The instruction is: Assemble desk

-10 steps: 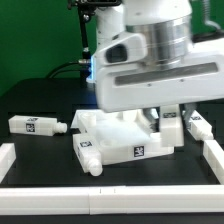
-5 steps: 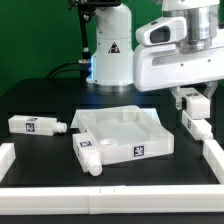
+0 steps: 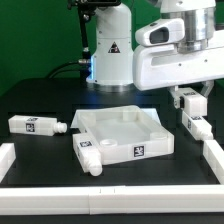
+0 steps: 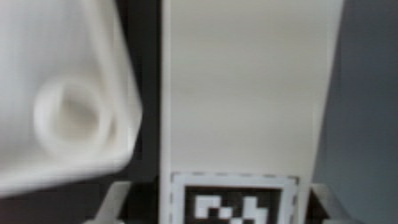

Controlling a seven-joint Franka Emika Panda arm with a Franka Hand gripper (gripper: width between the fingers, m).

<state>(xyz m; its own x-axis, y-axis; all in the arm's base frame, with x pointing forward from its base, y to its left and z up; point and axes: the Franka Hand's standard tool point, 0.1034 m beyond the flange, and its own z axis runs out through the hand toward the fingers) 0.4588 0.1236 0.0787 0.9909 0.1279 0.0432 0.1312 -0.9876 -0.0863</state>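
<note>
No legs fitted: tabletop [image 3: 120,126] bare, one leg [image 3: 38,125] loose at 9 o'clock, another leg [image 3: 88,156] at 7, jaws clamped on third leg [image 3: 194,124].

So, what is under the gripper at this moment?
A short white leg with a square tag is directly below the gripper, and it seems to lie on the black table. The leg's underside is covered. The gripper holds another leg and does not touch this one.
</note>
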